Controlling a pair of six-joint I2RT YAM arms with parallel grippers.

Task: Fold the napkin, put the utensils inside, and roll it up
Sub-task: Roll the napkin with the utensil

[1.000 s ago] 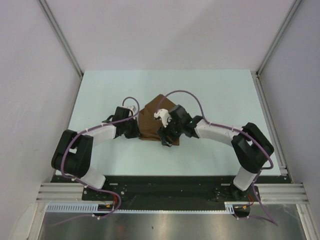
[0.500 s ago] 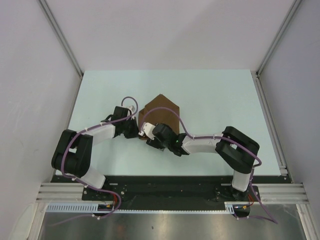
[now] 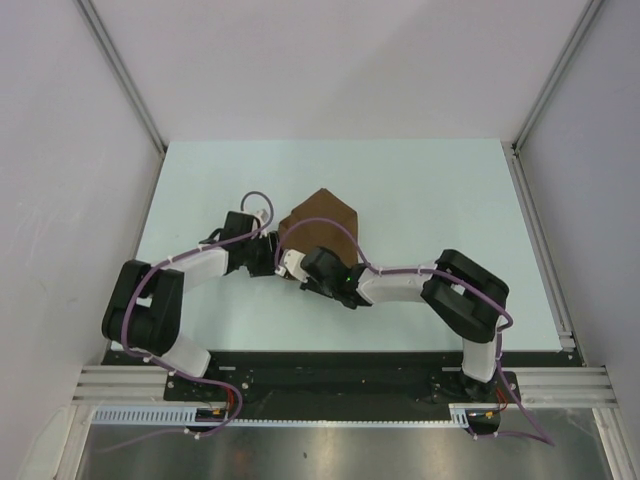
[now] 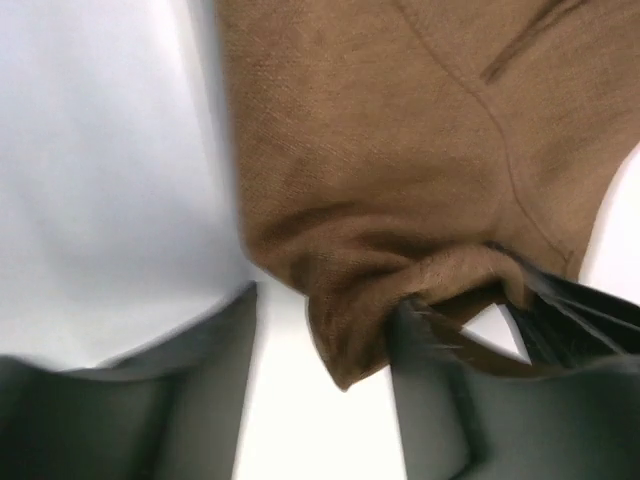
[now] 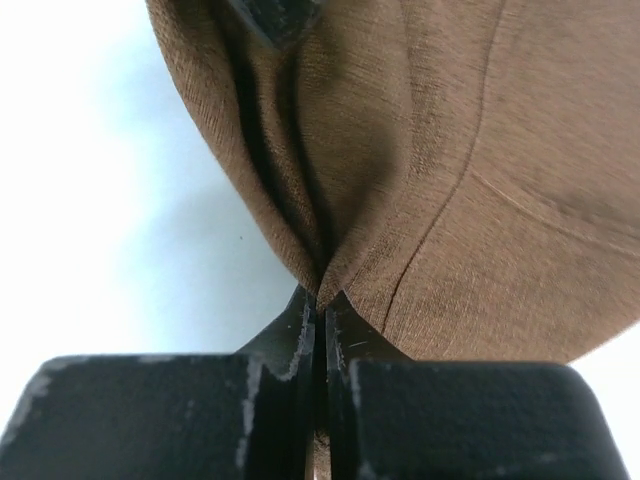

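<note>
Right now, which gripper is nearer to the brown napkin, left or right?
Right. The right gripper is shut on the napkin, pinching a fold at its near edge. The left gripper stands open at the left corner, with cloth between its fingers but not clamped.

- The napkin (image 3: pixel 322 228) is lying on the table (image 3: pixel 430 185), ahead of the left gripper (image 4: pixel 325 330) and the right gripper (image 5: pixel 320 300).
- Its corner is poking between the left gripper's fingers (image 4: pixel 430 400).
</note>
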